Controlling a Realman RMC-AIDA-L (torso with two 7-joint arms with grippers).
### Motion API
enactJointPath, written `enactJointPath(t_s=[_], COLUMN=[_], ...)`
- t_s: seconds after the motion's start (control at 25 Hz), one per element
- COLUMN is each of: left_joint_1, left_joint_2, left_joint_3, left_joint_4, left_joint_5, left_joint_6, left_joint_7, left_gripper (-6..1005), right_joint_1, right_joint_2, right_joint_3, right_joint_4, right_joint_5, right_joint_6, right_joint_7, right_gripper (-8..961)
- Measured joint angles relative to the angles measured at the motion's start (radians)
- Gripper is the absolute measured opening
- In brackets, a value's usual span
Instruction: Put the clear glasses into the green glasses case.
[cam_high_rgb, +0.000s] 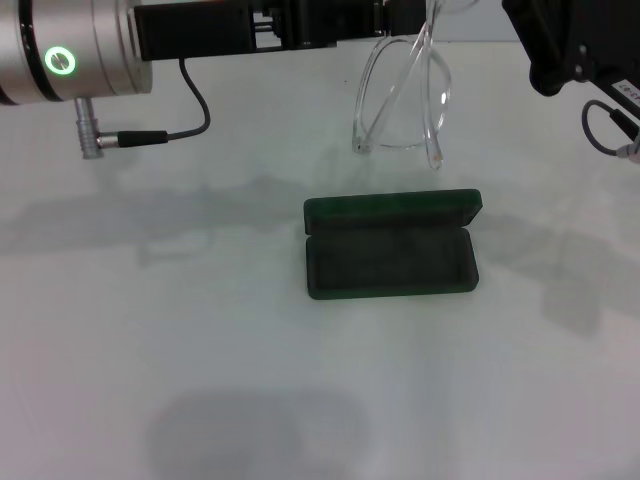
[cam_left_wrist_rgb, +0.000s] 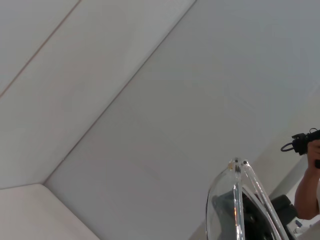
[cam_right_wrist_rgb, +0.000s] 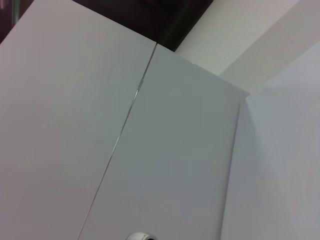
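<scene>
Left hand (cam_high_rgb: 405, 20) grips clear glasses (cam_high_rgb: 400, 95) above open green glasses case (cam_high_rgb: 390, 255).

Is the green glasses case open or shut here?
Open: the green glasses case lies with its lid folded back, dark lining exposed and empty; the clear glasses hang above.

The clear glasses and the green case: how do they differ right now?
The clear glasses are see-through and colourless; the green glasses case is dark and opaque. The glasses hang in the air from the left end effector at the head view's top edge; the case lies flat on the table, lid open and nothing inside. The glasses look about half as wide as the case.
</scene>
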Motion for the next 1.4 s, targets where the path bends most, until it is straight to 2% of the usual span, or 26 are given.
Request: enactJointPath(t_s=[0.96, 1.08, 1.24, 1.4], left_joint_1=[0.008, 0.008, 0.008, 0.008], left_joint_2=[0.005, 0.012, 0.039, 0.043], left_joint_3=[-0.006, -0.009, -0.039, -0.045], left_joint_4=[0.001, 0.002, 0.001, 0.001], left_joint_5=[-0.006, -0.007, 0.016, 0.032], left_joint_6=[0.021, 0.017, 0.0, 0.0], left_joint_7=[-0.006, -0.002, 0.019, 0.023], left_gripper=[75, 75, 75, 75], right_joint_1=[-0.009, -0.013, -0.023, -0.038], right_joint_2=[0.0, 0.0, 0.0, 0.0], right_joint_3=[-0.014, -0.016, -0.018, -0.02], right_joint_4=[0.002, 0.002, 0.001, -0.007], right_joint_5=[0.029, 0.029, 0.029, 0.033], right_joint_6=[-0.008, -0.015, -0.035, -0.042], right_joint_7=[-0.008, -0.008, -0.008, -0.007], right_gripper=[6, 6, 6, 6])
